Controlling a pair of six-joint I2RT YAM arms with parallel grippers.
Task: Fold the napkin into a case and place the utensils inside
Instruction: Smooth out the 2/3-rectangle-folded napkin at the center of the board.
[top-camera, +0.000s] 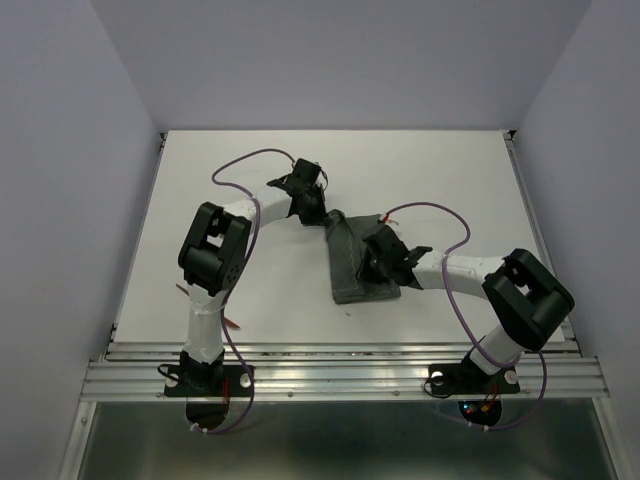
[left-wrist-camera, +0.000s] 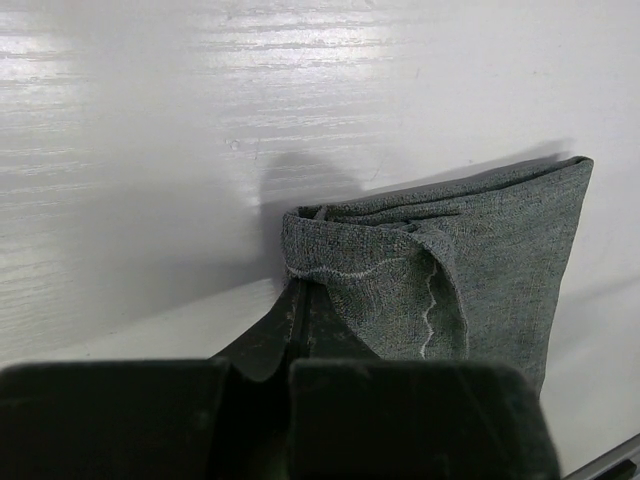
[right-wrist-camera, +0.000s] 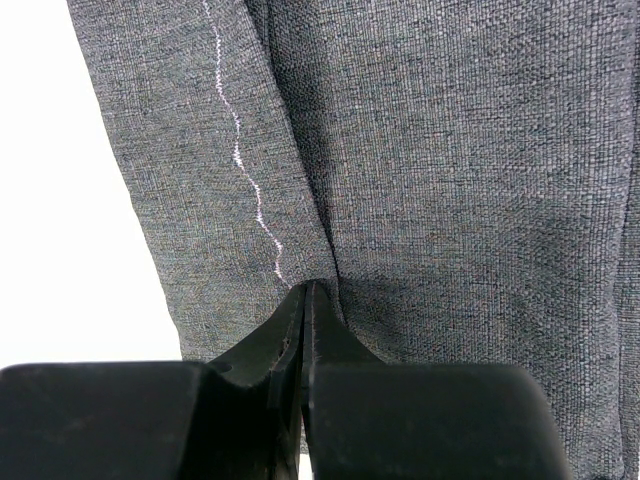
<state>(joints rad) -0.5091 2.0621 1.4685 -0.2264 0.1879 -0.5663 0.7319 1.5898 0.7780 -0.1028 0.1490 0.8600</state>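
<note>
Pinched shut on cloth, the right pincer (right-wrist-camera: 308, 293) and left pincer (left-wrist-camera: 299, 296) hold the folded napkin (top-camera: 347, 276) — its inside hidden.

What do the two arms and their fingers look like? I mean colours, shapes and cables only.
The left arm and the right arm are alike: white tubular links joined by bulky black joint housings. A thin purple cable loops loosely along each arm. The fingers are matt black and taper from a wide block to thin tips. No markings are legible.
</note>
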